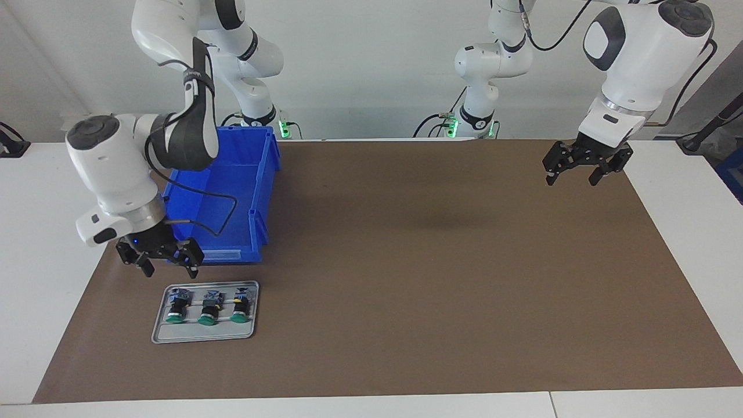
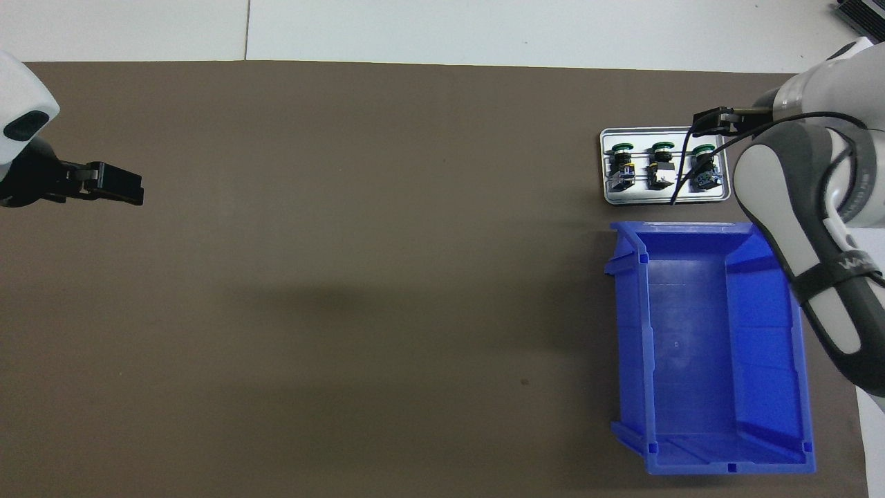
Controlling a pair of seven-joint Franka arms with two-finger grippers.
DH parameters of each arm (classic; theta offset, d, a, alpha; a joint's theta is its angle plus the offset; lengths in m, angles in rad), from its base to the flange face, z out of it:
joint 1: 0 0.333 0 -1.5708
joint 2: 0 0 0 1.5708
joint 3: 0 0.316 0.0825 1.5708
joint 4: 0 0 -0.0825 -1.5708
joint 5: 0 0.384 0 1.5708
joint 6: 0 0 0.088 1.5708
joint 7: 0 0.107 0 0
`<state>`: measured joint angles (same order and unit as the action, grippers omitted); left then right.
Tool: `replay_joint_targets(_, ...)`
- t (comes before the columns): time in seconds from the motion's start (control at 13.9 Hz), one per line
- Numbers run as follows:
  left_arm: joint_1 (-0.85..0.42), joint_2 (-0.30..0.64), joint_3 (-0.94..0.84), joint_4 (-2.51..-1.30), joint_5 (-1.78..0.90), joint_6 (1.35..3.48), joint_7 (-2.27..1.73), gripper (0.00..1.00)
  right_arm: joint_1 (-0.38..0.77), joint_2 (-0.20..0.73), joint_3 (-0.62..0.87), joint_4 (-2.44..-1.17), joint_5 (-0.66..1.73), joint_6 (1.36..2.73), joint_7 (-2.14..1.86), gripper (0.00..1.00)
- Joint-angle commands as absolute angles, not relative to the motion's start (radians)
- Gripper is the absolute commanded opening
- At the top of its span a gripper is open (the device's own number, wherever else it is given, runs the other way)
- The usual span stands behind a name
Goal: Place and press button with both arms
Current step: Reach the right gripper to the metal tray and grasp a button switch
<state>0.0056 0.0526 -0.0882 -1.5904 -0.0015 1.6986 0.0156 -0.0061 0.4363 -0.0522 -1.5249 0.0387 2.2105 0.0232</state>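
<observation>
A brown mat covers the white table [image 1: 685,191], bearing an empty blue plastic bin [image 2: 712,346] beside a grey metal tray [image 1: 204,337] holding three green-capped black buttons [image 1: 208,306], while the right pincer [image 1: 168,268] over the tray's edge and the left pincer [image 1: 574,174] over bare mat both gape open.

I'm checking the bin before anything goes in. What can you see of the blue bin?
The blue bin is a rectangular open-topped box, seemingly moulded plastic, with a thick rim, corner ribs and a lowered front lip. It stands upright on the brown mat at the right arm's end of the table, nearer to the robots than the metal tray, close to it but not touching. It looks empty. The right arm partly hides it in both views.
</observation>
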Motion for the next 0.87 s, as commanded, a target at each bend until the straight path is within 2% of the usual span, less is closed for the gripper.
replay_joint_targets(0.0, 0.012, 0.023, -0.094, -1.621, 0.017, 1.698, 0.005, 1.00, -0.014, 0.527, -0.051, -1.471, 0.113, 2.285, 0.014, 1.00)
replay_joint_targets(0.43, 0.012, 0.023, -0.094, -1.621, 0.017, 1.698, 0.005, 1.00, 0.006, 0.568, -0.051, -1.537, 0.143, 2.371, 0.046, 1.00)
replay_joint_targets(0.65, 0.012, 0.023, -0.094, -1.621, 0.017, 1.698, 0.005, 1.00, 0.009, 0.568, -0.051, -1.609, 0.141, 2.451, 0.043, 0.89)
replay_joint_targets(0.79, 0.012, 0.023, -0.094, -1.621, 0.017, 1.698, 0.005, 1.00, 0.009, 0.566, -0.051, -1.621, 0.141, 2.454, 0.041, 0.84)
